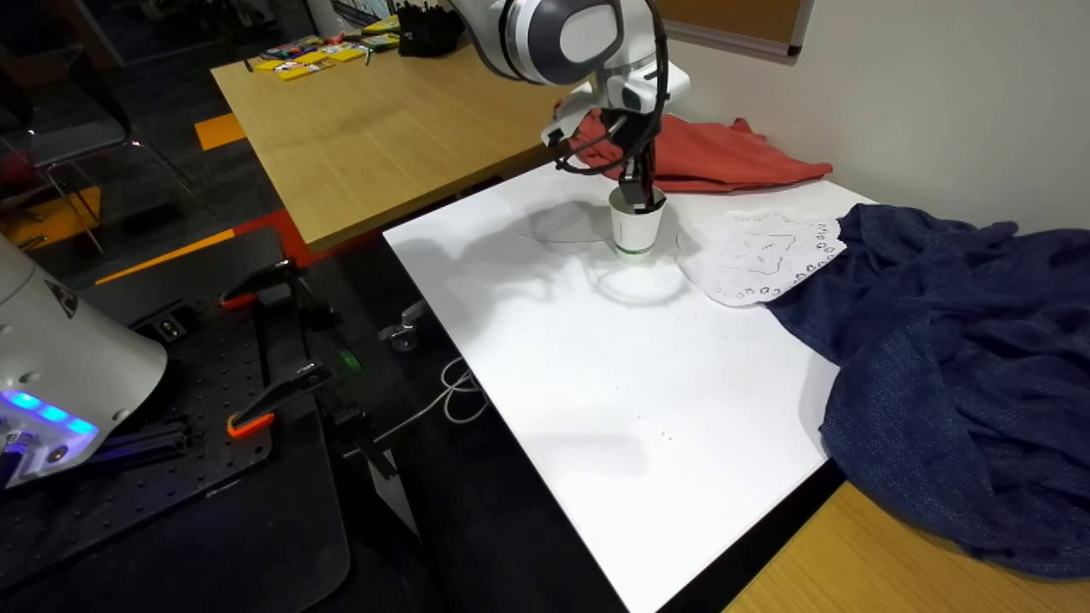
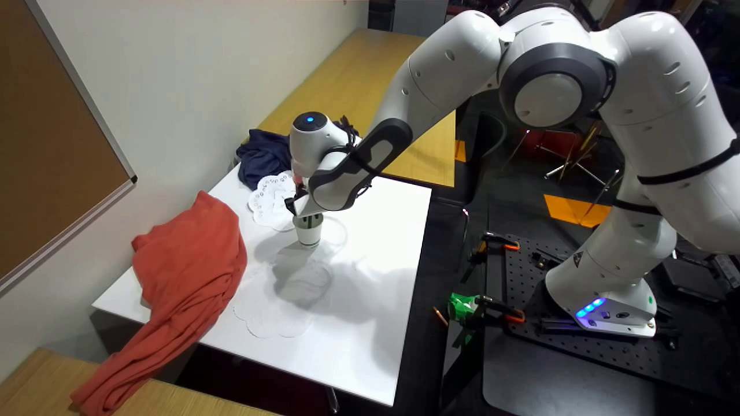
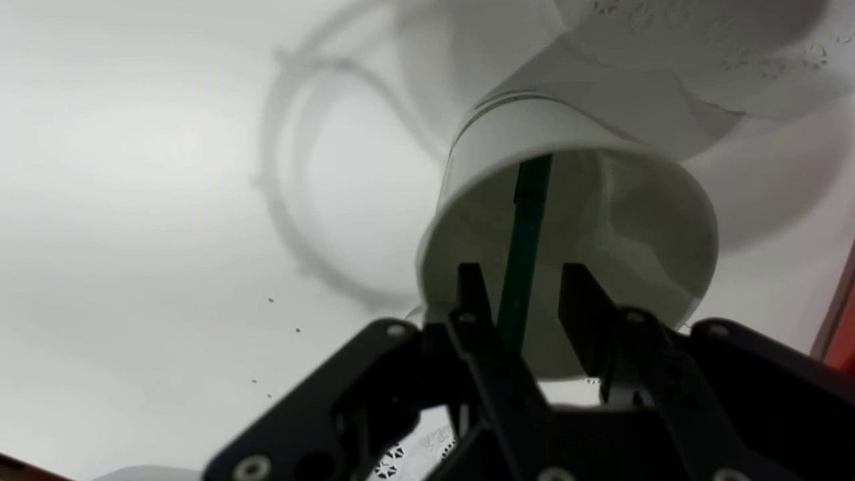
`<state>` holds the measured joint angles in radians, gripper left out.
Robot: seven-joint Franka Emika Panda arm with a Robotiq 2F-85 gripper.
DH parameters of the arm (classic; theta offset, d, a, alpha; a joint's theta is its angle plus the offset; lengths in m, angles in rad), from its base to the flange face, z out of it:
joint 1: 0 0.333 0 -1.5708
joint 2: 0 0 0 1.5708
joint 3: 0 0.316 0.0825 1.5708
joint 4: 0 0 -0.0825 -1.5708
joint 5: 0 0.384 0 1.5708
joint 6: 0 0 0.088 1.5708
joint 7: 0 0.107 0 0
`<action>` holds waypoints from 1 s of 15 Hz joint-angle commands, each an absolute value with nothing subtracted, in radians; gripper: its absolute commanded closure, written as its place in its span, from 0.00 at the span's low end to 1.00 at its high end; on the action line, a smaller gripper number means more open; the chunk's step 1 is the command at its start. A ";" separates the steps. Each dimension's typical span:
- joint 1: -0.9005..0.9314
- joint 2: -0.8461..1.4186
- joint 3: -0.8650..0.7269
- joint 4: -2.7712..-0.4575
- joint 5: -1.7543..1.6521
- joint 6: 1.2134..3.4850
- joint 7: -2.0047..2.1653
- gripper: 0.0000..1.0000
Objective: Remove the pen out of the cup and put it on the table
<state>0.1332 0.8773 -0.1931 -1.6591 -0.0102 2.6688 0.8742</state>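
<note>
Table [image 3: 133,200]: smooth and white, filling the left of the wrist view.
Cup [image 3: 507,130]: small, white, round, upright on the table in both exterior views.
Pen [image 3: 524,247]: a thin dark green stick inside the cup.
Pen's long axis: almost straight up and down in the wrist view, its top leaning slightly right; the upper part meets the rim, the lower is lost against the black gripper [image 3: 521,274].
Gripper: at the cup's mouth, fingers [image 3: 591,321] spread, the pen between them; a gap shows on its right, contact on its left I cannot tell.
Red cloth [image 3: 845,347]: a sliver at the right edge.
</note>
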 commanded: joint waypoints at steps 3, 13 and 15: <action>0.140 0.911 -0.211 -1.601 0.012 2.615 0.881 0.66; 0.171 0.852 -0.225 -1.658 0.000 2.642 0.886 0.97; 0.183 0.810 -0.231 -1.698 -0.004 2.653 0.890 0.97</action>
<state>0.1497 0.8952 -0.2059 -1.6174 -0.0102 2.6531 0.8742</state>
